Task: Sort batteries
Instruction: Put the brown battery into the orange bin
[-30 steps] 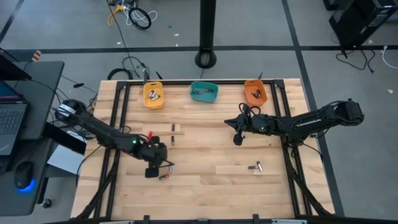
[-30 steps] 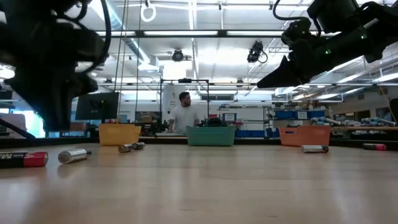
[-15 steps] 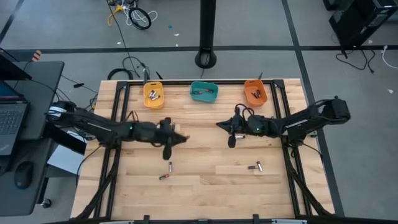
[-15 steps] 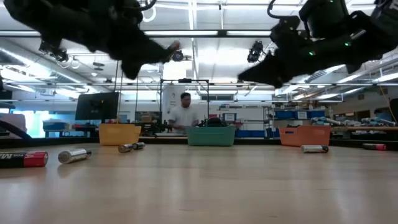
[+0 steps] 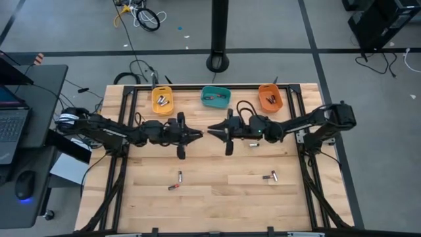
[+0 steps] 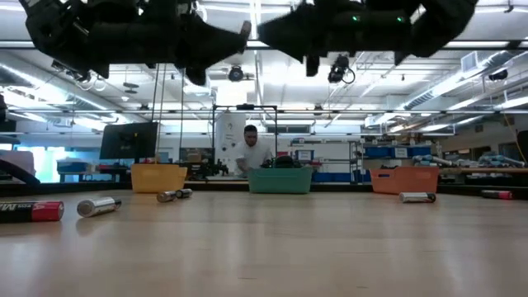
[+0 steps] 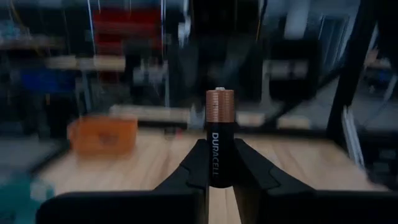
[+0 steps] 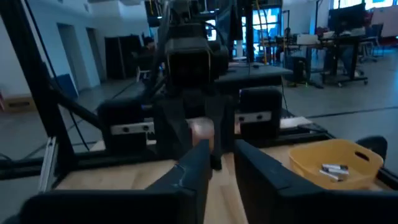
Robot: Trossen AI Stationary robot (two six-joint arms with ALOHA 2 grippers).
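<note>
Both arms meet tip to tip above the middle of the wooden slatted desk (image 5: 217, 184), in front of the teal plastic bin (image 5: 216, 97). The left gripper (image 7: 217, 163) is clamped on a black-and-copper cylindrical battery (image 7: 219, 137), whose long axis stands upright across the fingers, copper end pointing up. The right gripper (image 8: 214, 155) faces it head-on with its fingers a narrow gap apart, and the battery's copper end (image 8: 200, 129) shows just beyond that gap. I can't tell whether they touch. It looks to me like a handover: the battery lies directly ahead of the right gripper, in line with its opening. Other small silvery batteries (image 5: 272, 176) lie loose on the desk, well below both grippers.
</note>
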